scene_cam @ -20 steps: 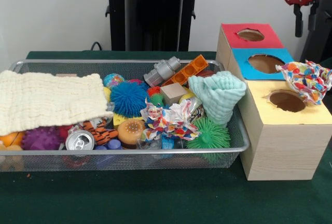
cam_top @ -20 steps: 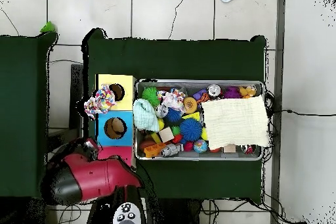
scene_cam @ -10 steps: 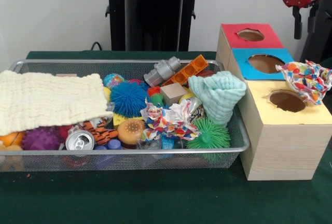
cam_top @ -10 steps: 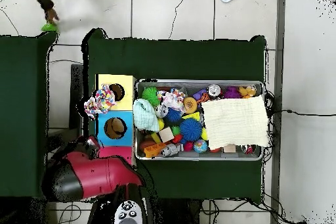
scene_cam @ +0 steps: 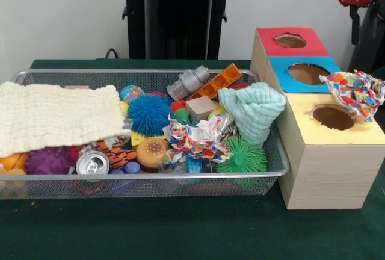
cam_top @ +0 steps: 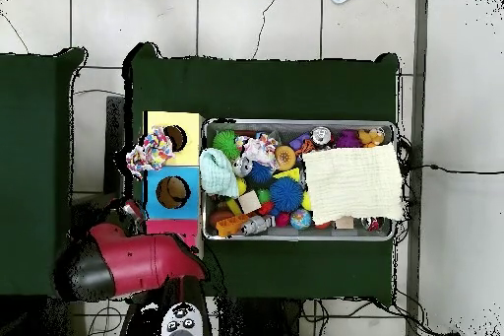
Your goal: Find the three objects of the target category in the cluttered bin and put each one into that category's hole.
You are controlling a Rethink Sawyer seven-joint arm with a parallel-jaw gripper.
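Meanwhile one patterned cloth [scene_cam: 356,93] lies beside the yellow hole [scene_cam: 332,117], another [scene_cam: 195,138] sits mid-bin [scene_cam: 150,177], so the gripper [scene_cam: 361,16] at upper right, grip unreadable, must push or fetch

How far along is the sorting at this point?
Nothing is visibly in the yellow hole yet. One printed cloth lies draped over the box's edge beside that hole, not pushed in. Another printed cloth sits crumpled in the bin; a third is not visible. The arm is drawn back beside the box, holding nothing that shows.
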